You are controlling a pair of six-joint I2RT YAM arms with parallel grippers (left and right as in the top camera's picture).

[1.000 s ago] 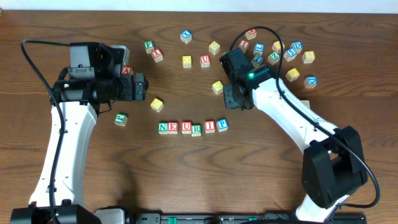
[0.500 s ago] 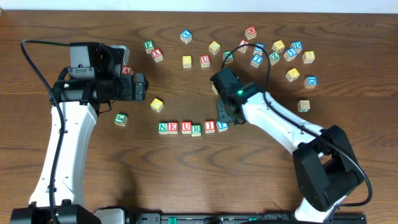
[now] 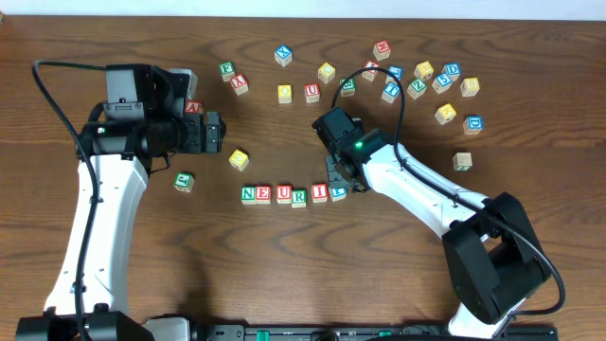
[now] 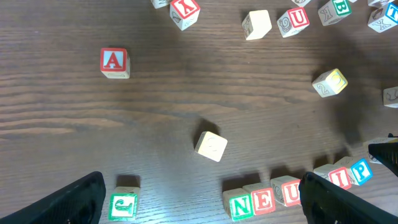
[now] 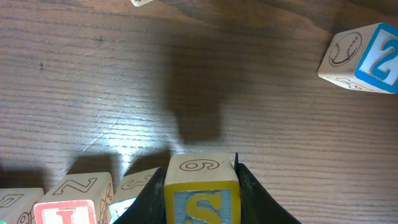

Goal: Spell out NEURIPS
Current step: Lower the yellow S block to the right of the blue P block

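- The S cube [image 5: 200, 208] is a small wooden block. I judge it light, stiff and hard, with smooth painted faces that could slip under a weak squeeze. It should not bruise or bend.
- The best hold is on two opposite flat faces, across the middle and square to them, so the cube cannot twist. That is how the right jaws grip it now: closed on its left and right faces, with the yellowish S facing the wrist camera.
- In the right wrist view the S cube is at the bottom centre. It sits just right of the P cube [image 5: 135, 185] and the I cube [image 5: 69, 200]. I cannot tell whether it rests on the table [image 3: 284, 265] or hangs just above it.
- In the overhead view the row N, E, U, R, I, P [image 3: 292, 194] lies at the lower centre. The S cube's place is at its right end.
- The right arm [image 3: 417, 185] reaches from the lower right up and leftward. Its wrist is bent down over the right end of the row.
- The left arm [image 3: 104, 208] stands along the left side, with its wrist turned to the right. The left jaws are spread wide and empty, well apart from the row. A loose pale cube [image 4: 211, 145] lies on the table between them.
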